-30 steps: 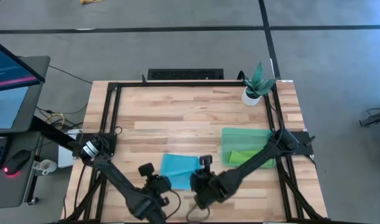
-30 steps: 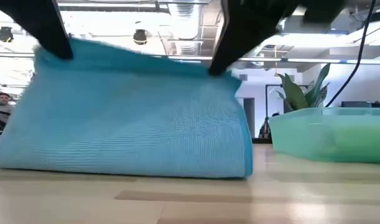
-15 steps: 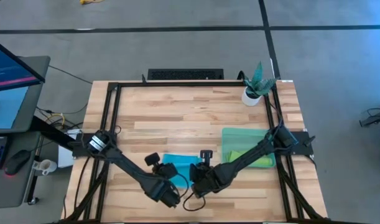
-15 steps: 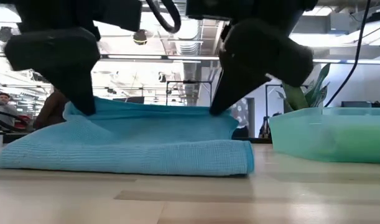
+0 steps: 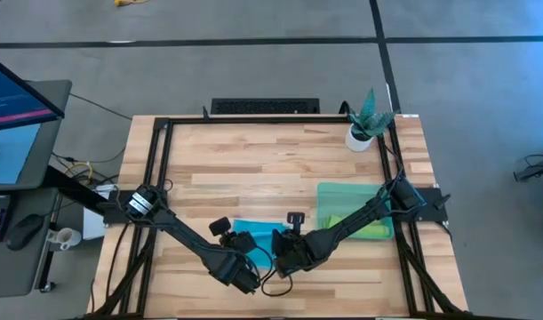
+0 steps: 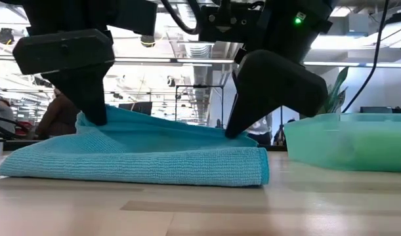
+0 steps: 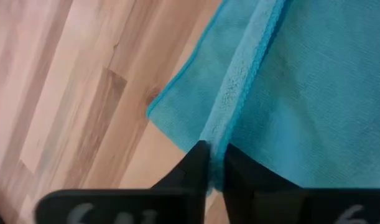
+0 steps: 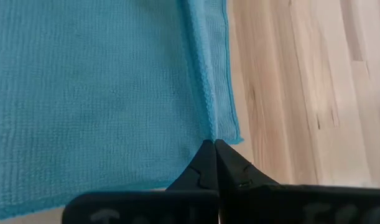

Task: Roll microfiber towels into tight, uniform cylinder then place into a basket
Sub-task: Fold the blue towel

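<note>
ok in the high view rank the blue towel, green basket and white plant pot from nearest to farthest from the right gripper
1. Blue towel: the right gripper is pinching its edge, at the table's near side.
2. Green basket: off to the right, a lime green towel inside.
3. White plant pot: far right corner of the table.

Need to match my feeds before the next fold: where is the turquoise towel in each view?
High view: turquoise towel near front edge, between both arms.
Low view: fills centre-left.
Left wrist view: upper right.
Right wrist view: left half.
Shared landmark: the basket, right of it.
</note>
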Controlling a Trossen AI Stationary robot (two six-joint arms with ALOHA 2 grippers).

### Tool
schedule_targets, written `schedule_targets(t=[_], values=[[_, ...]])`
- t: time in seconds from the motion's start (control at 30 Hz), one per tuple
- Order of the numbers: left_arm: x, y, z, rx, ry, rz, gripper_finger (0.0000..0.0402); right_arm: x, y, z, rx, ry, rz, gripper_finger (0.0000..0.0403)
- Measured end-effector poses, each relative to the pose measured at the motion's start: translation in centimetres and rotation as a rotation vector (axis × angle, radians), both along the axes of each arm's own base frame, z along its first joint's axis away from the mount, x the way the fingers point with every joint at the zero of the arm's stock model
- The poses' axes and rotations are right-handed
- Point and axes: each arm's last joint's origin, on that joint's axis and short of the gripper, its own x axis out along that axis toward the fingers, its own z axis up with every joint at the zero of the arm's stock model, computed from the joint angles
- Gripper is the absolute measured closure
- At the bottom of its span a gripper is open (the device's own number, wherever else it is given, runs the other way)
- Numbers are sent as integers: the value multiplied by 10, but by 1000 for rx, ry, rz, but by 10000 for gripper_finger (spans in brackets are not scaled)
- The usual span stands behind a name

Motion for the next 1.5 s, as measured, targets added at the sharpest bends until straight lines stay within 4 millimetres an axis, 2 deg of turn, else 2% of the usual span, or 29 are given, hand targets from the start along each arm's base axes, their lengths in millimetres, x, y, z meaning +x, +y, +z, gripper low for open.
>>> schedule_targets(t=[0.3,0.5,0.7,0.93,1.03,1.17,1.3,1.4,1.5], values=[[-1,2,0,-7,77,-62,286,1,-3,0,20,2,-16,396],[-7,-1,28,47,165,-72,269,2,-3,-1,52,17,-12,385],[-13,-23,55,82,53,-89,269,3,-2,0,56,5,-12,357],[-32,-55,56,16,-63,-66,269,3,-2,0,57,3,-12,299],[-43,-67,56,15,-117,-52,269,-1,-5,9,55,11,-17,277],[-55,-80,57,14,-202,-28,269,-15,-7,33,65,17,-70,267],[-57,-88,49,14,-296,-51,269,-40,2,63,102,-15,-129,274],[-55,-89,37,11,-335,-78,269,-61,22,77,114,-64,-112,283],[-51,-86,22,11,-350,-96,269,-81,52,78,70,-133,-40,288]])
